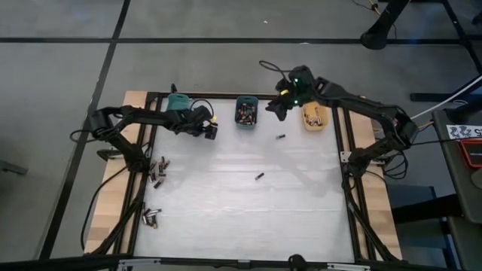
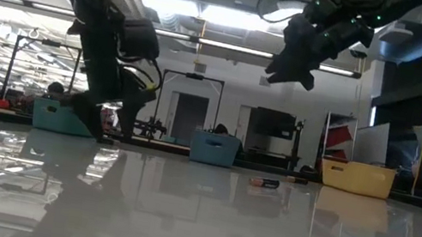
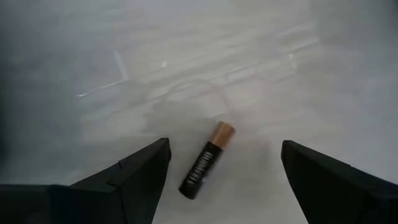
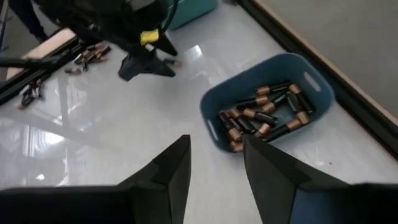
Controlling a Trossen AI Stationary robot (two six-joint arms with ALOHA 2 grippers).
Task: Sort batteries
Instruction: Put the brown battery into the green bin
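Note:
A dark battery with a coppery end (image 3: 205, 160) lies flat on the white table, between the fingers of my open left gripper (image 3: 224, 168). The fingers stand either side of it without touching. That gripper (image 1: 210, 129) is low over the table, next to the teal bin (image 1: 178, 102). My right gripper (image 1: 280, 106) hangs high above the table between the blue bin (image 1: 246, 111) and the orange bin (image 1: 315, 116). Its fingers (image 4: 214, 163) are a little apart with nothing between them. The blue bin (image 4: 267, 115) holds several batteries.
Two loose batteries (image 1: 280, 137) (image 1: 259, 176) lie on the table's middle. Two heaps of batteries (image 1: 158, 170) (image 1: 151, 217) lie by the left edge. The three bins stand in a row at the far edge. A black frame rail (image 1: 345, 162) borders the table.

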